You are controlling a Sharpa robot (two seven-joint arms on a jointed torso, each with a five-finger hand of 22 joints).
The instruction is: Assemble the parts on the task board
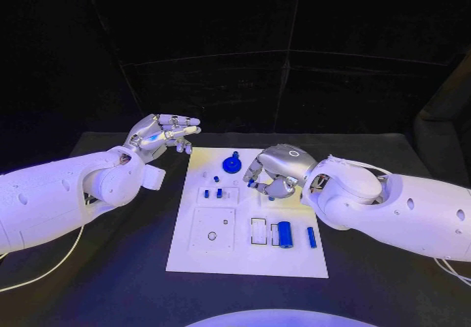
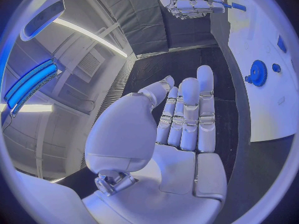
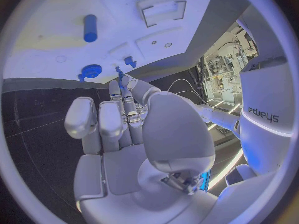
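Observation:
The white task board lies in the middle of the black table. On it are a blue gear, several small blue pegs, a blue cylinder and a thin blue rod. My right hand hovers over the board's far right part, fingers curled, pinching a small blue pin at its fingertips. The gear lies to its left and the cylinder nearer me. My left hand is raised off the board's far left corner, fingers straight and holding nothing.
The board has a square plate with an oval hole at its near left and rectangular slots beside the cylinder. Black table surface surrounds the board. A white cable trails from my left arm.

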